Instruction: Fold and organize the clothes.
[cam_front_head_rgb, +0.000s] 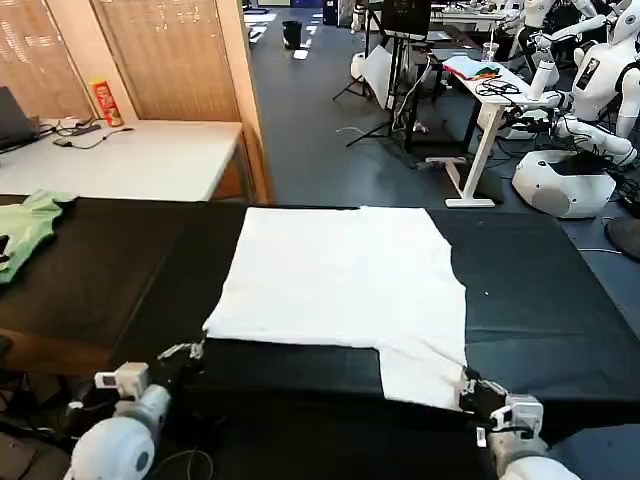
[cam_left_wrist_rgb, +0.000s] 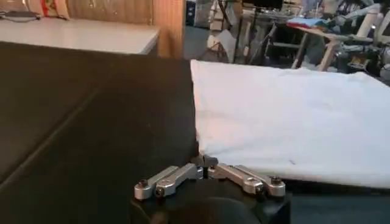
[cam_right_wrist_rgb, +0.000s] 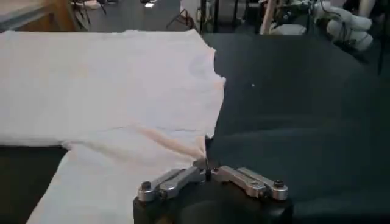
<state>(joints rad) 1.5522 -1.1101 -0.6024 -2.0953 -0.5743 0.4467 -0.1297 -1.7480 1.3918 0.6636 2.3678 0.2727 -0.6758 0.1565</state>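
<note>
The clothes, a plain white T-shirt (cam_front_head_rgb: 345, 285), lie flat on the black table (cam_front_head_rgb: 540, 300), with a narrower flap (cam_front_head_rgb: 425, 370) reaching toward the near right edge. My left gripper (cam_front_head_rgb: 192, 351) is at the shirt's near left corner, and in the left wrist view it (cam_left_wrist_rgb: 204, 162) is shut with its tips on that corner of the shirt (cam_left_wrist_rgb: 292, 122). At the flap's right edge, my right gripper (cam_front_head_rgb: 468, 386) is shut on the cloth. In the right wrist view, creases in the shirt (cam_right_wrist_rgb: 109, 97) run toward the shut gripper (cam_right_wrist_rgb: 206, 156). No print shows on the shirt.
A light-green garment (cam_front_head_rgb: 28, 228) lies at the table's far left. Behind it stands a pale desk (cam_front_head_rgb: 140, 160) with a red can (cam_front_head_rgb: 103, 101). White robots (cam_front_head_rgb: 590, 90) and a white desk (cam_front_head_rgb: 480, 90) stand beyond the right side. Bare black tabletop lies either side of the shirt.
</note>
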